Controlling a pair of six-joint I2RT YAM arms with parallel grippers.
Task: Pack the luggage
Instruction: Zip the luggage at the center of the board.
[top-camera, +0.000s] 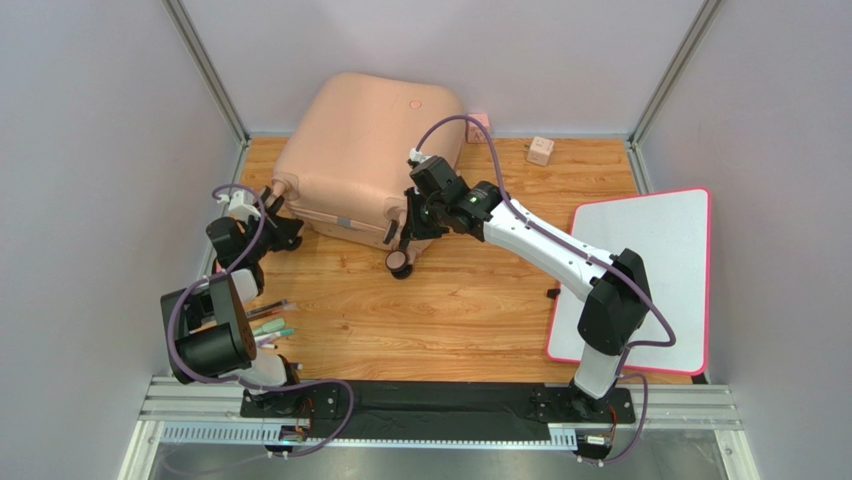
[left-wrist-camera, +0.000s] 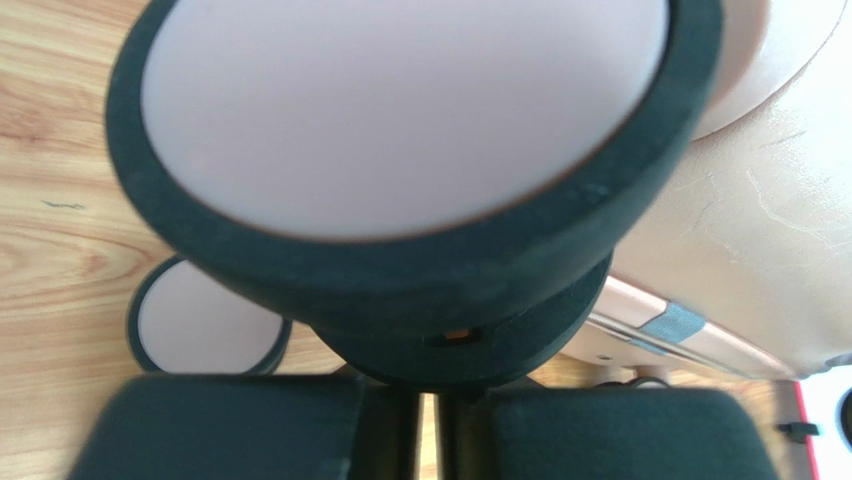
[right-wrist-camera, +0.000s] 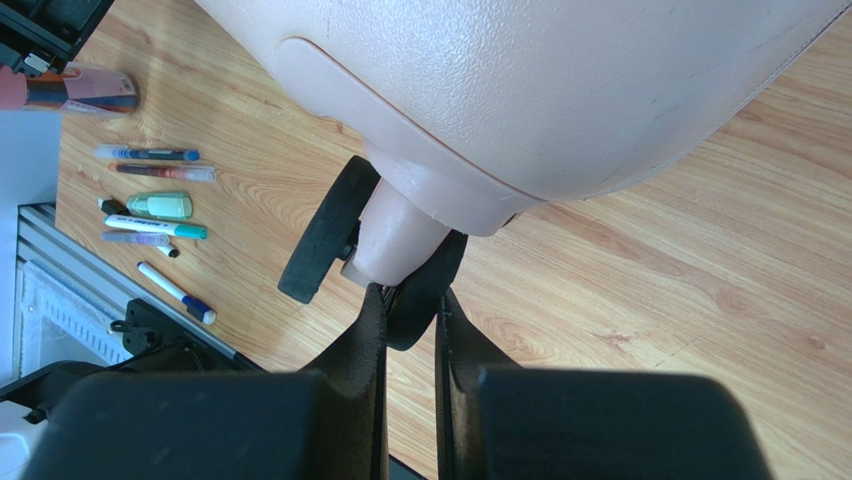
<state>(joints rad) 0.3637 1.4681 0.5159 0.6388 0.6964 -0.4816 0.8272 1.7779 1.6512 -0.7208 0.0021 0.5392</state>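
The pale pink luggage (top-camera: 360, 150) lies closed on the wooden table at the back, its caster wheels facing me. My left gripper (top-camera: 285, 232) is at its near left corner. In the left wrist view a black caster wheel (left-wrist-camera: 400, 120) with a pale hub fills the frame, and the jaws (left-wrist-camera: 430, 395) stand almost together on its lower rim. The shell (left-wrist-camera: 760, 230) shows at right. My right gripper (top-camera: 405, 245) is at the near right caster. Its jaws (right-wrist-camera: 410, 300) are shut on one black wheel disc (right-wrist-camera: 428, 285), with the twin disc (right-wrist-camera: 325, 235) just outside the left finger.
A flat white board with a pink rim (top-camera: 640, 270) lies at the right. Several pens and markers (top-camera: 270, 325) lie near the left arm's base, also seen from the right wrist (right-wrist-camera: 150, 210). A small cube (top-camera: 541, 150) sits by the back wall. Metal frame posts stand at the corners.
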